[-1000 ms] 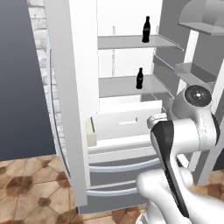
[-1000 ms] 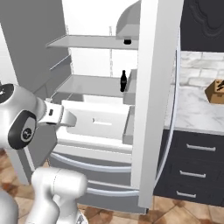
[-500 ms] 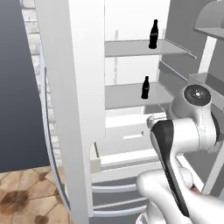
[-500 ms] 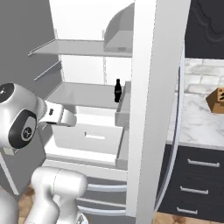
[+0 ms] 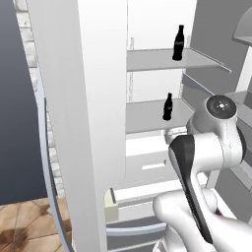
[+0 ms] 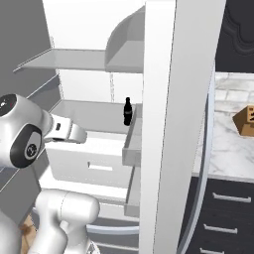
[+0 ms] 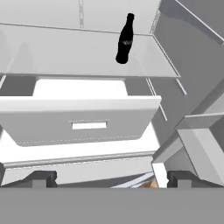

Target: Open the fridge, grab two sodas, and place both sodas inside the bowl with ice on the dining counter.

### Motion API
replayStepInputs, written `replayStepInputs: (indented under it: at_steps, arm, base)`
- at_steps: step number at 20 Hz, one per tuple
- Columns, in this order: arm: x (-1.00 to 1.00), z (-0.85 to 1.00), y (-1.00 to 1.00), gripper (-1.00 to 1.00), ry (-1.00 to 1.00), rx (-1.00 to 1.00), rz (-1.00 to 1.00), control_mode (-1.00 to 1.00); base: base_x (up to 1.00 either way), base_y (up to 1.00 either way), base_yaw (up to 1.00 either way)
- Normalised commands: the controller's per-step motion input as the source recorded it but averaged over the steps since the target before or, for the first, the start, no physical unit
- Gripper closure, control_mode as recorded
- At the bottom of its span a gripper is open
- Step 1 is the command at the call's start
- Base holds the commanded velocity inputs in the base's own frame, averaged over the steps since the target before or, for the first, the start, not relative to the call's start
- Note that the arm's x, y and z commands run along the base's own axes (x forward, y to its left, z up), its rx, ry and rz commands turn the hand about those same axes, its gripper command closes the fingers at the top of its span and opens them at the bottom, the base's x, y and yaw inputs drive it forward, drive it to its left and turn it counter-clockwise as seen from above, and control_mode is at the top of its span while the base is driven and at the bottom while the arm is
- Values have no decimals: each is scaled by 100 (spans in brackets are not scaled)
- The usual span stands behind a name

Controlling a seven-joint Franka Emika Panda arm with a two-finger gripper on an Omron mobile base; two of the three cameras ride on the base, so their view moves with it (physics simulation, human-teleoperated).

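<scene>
The fridge (image 5: 98, 98) stands open, its white inside and grey shelves showing between the two doors. One soda (image 5: 179, 43) stands on the upper shelf, the other soda (image 5: 168, 107) on the shelf below. In the hand view the lower soda (image 7: 124, 39) stands upright on its shelf, above a white drawer (image 7: 83, 122). My gripper (image 7: 111, 179) is open and empty, well short of that bottle and lower than it. From the right, the same soda (image 6: 127, 111) is beyond my white hand (image 6: 67, 131). The bowl and the dining counter are out of view.
The left fridge door (image 5: 83, 123) rises close on the left, the right door (image 6: 171, 124) close on the right. A marble-topped counter (image 6: 223, 144) over dark drawers holds a brown wooden box (image 6: 246, 119). Door bins (image 7: 197, 144) jut in at the right.
Both base views have closed in on the fridge, so the base has driven forward. The shelves and sodas look larger. The gripper has stayed open.
</scene>
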Motion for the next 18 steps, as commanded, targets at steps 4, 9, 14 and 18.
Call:
replayStepInputs:
  at_steps: [4, 9, 14, 18]
  arm:
    - [0, 0, 0, -100, 0, 0, 0, 100]
    - [41, -26, -17, -100, 0, 2, 0, -100]
    - [69, -66, -19, -100, -5, 0, 0, -100]
    - [50, -22, -4, -100, -15, 0, 0, -100]
  base:
    - [59, 0, -6]
    - [25, -3, -1]
    - [0, 0, 0]
    - [0, 0, 0]
